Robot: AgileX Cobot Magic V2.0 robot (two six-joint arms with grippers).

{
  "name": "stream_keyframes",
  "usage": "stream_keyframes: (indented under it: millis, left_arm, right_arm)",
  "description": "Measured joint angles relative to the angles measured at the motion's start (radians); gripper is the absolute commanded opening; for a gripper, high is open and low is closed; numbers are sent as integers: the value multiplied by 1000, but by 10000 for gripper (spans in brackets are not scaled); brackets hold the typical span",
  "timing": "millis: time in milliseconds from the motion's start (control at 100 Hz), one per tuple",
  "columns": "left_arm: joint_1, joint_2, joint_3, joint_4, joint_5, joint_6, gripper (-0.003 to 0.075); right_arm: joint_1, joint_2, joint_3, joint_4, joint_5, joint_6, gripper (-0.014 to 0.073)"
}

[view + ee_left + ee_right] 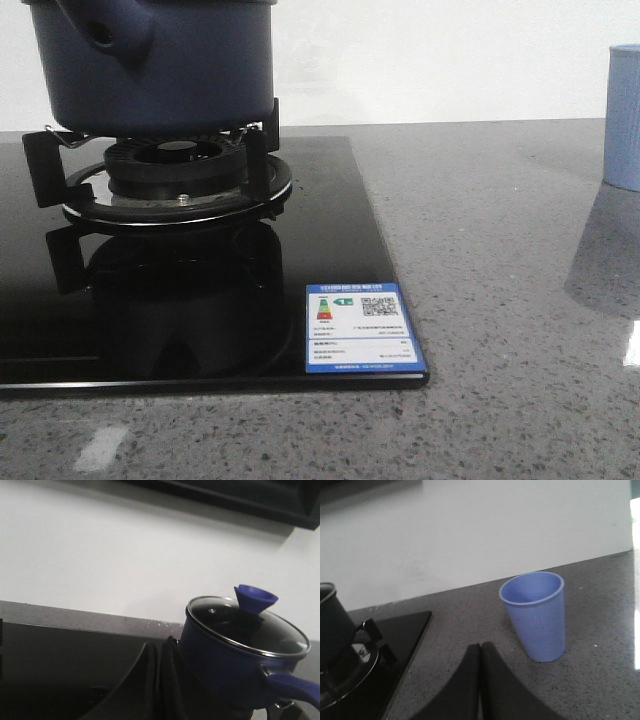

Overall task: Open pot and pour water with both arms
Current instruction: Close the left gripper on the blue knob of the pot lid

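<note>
- Left gripper [159, 680]: its two dark fingers lie pressed together, no gap between them and nothing held.
- Right gripper [480, 680]: the same, fingers meeting along one seam, nothing in their grasp.
- The pot [150, 65] sits upright on the burner grate [160, 175] of the black glass hob [330, 250], toward the hob's far edge and well in from its right edge.
- The glass lid [247, 630] is on the pot, with a blue flared knob [255, 598] at its centre.
- The handle [292, 687] gives the pot its long axis; in the front view it juts toward the camera and slightly left, at the near side of the pot.
- A pale-blue cup [536, 615] stands upright, mouth open, on the grey speckled counter [500, 300], right of the hob and well apart from it.
- An energy label [363, 328] lies at the hob's near right corner.
</note>
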State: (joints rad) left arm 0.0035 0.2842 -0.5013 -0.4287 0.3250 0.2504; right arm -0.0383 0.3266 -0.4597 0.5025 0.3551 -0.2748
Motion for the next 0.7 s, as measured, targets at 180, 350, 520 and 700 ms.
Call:
stream_keyframes:
  millis: [180,350,520,700]
  left_arm:
    - [-39,172,-143,-6,73,47,-19]
    - [-122,232,-232,-8,91,107,-12]
    - [-187,264,-256,-10,75,126,134]
    - [-231,315,-256,-24,68,130,433]
  right_arm:
    - [85,212,-149,-4,108,-82,-55]
    - [103,300,-214,-7,121,-90,-41]
    - [103,305,-218,-7,123,-93,218]
    - [103,305,-218,-7,125,-93,535]
